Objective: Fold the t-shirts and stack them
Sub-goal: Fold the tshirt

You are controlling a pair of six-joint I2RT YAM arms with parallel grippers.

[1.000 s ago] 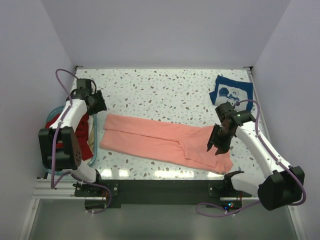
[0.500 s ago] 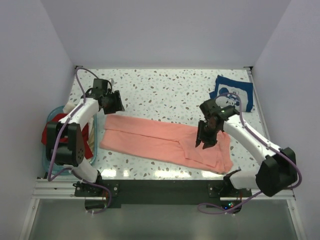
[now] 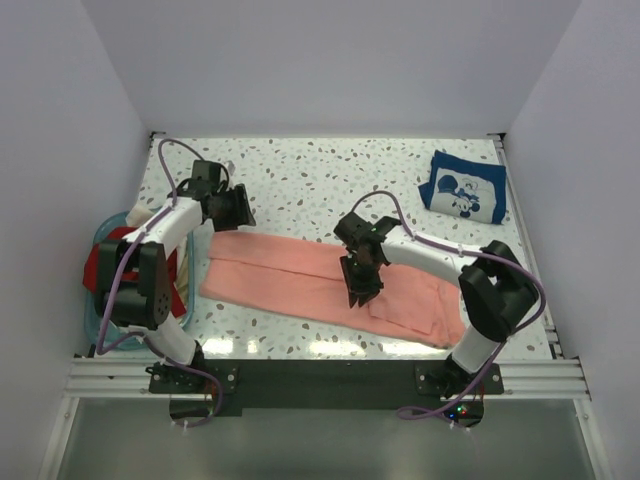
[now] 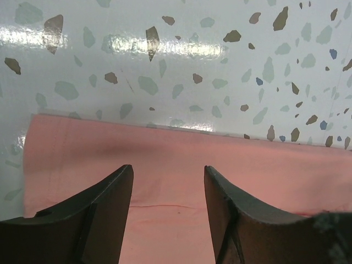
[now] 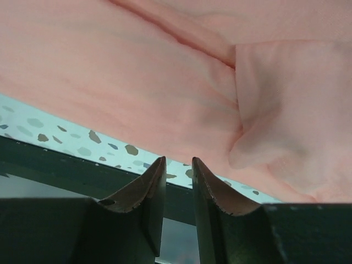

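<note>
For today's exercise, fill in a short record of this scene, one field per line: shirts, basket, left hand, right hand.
pink shirt: salmon-pink t-shirt lying in a long folded strip across the table
navy shirt: navy t-shirt folded, far right corner
basket: teal basket at left edge, holding dark red cloth
left hand: left hand open above the pink shirt's far left end
right hand: right hand nearly closed, empty, over the pink shirt's middle

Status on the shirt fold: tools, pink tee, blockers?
Left tool open, over the pink tee far-left edge. Right tool nearly shut, empty, above tee's middle. Tee flat, long strip. Navy tee folded far right. No blockers.
</note>
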